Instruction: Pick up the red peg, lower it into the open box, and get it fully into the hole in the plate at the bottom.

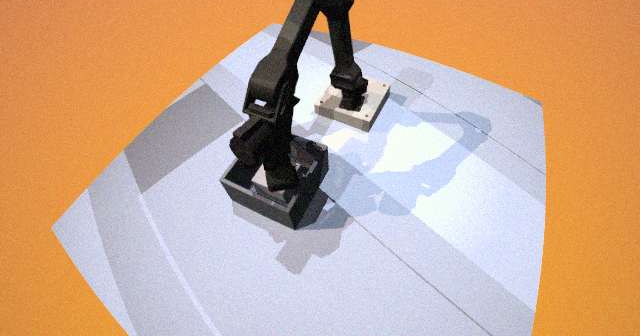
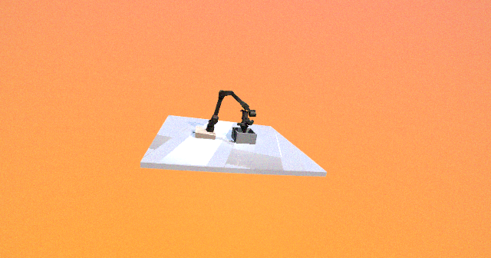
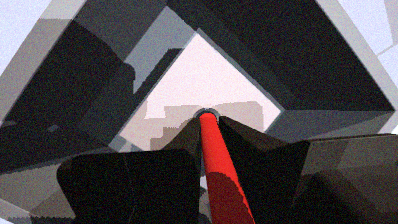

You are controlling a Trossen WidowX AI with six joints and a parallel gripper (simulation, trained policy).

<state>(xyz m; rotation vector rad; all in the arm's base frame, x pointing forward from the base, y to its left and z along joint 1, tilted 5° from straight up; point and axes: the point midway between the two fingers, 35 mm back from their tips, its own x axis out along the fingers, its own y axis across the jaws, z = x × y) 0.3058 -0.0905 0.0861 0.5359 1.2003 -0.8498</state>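
Slim red peg, rigid-looking and probably light, gripped over the hole.

The black two-fingered end effector [image 1: 282, 188] [image 2: 244, 130] [image 3: 208, 123] is nearly closed, pinching the smooth red cylindrical peg [image 3: 215, 147] between its fingertips — a side hold that looks sound, though the peg could slip or tilt if its tip catches an edge. In the wrist view the tip overlaps the round hole [image 3: 216, 114] in the pale square plate [image 1: 265, 181] [image 3: 200, 70]; whether it has entered is hard to judge from so steep an angle. The dark grey open-topped box [image 1: 260, 207] [image 2: 245, 138] [image 3: 340, 30] walls it in, with floor room towards twelve o'clock — small, straight-down moves suit best on this pale bench [image 1: 400, 276] [image 2: 234, 170].
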